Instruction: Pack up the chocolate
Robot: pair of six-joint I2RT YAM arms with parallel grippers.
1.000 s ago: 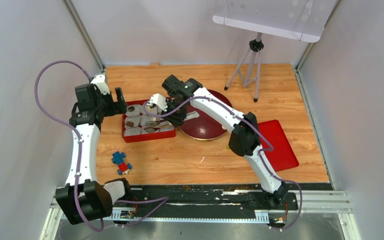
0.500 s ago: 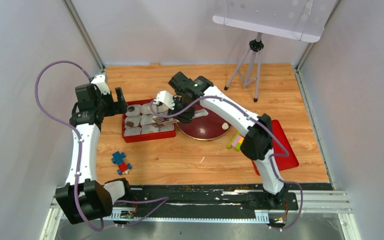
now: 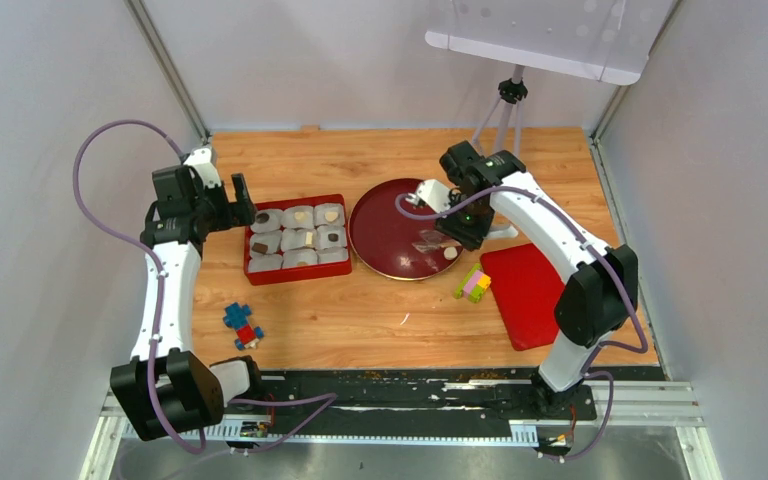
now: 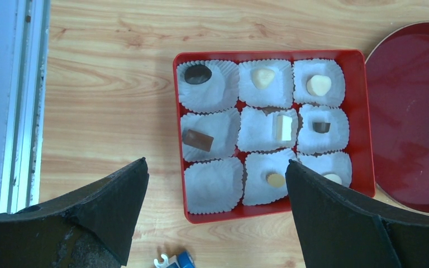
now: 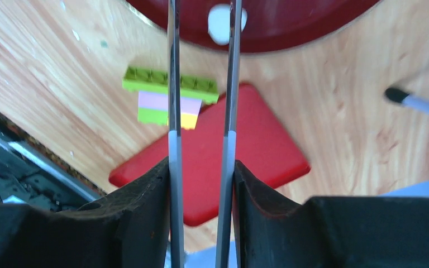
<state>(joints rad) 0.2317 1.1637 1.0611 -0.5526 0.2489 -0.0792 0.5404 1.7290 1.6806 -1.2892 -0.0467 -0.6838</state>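
Observation:
A red tray holds nine white paper cups. In the left wrist view the tray has chocolates in all but one cup, among them a dark oval, a cream heart and a brown bar. The near-left cup is empty. My left gripper is open and empty beside the tray's back-left corner. My right gripper is shut on metal tongs. The tong blades are in the air over the dark red plate, where a pale chocolate lies near the right rim.
A red lid lies right of the plate, with a green, pink and yellow block beside it. A blue and red block toy lies below the tray. A tripod stands at the back right.
My right arm has swung right with the tongs, from over the red tray to over the plate's right side. The left arm has not moved.

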